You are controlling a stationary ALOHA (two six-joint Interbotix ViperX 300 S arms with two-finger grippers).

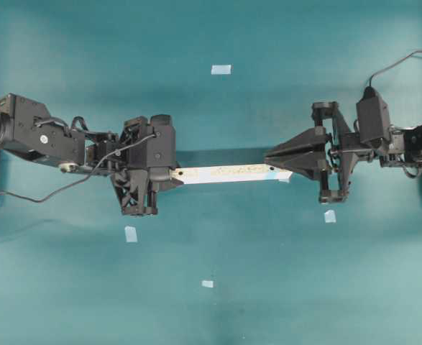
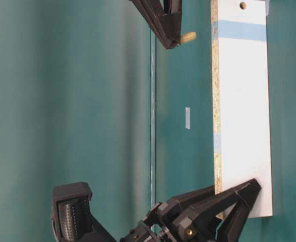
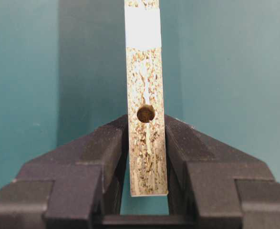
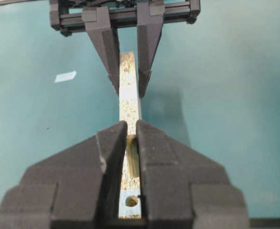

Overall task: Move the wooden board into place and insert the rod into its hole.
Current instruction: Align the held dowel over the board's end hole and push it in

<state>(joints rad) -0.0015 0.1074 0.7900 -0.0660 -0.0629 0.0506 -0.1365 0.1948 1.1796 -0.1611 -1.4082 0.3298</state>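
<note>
Left pincer [image 1: 169, 175] clamped on the left end of the board [image 1: 228, 173], which spans frame centre in the overhead view, resting on the teal tabletop [image 1: 268, 287] and standing on its long edge. Right pincer [image 1: 272, 158] clenched on the rod [image 2: 188, 37], tip poking out, just above the board's right end. Hole [image 4: 131, 201] near that end is unfilled, close by the rod. Tape squares [image 1: 221, 70] scattered on the tabletop.
</note>
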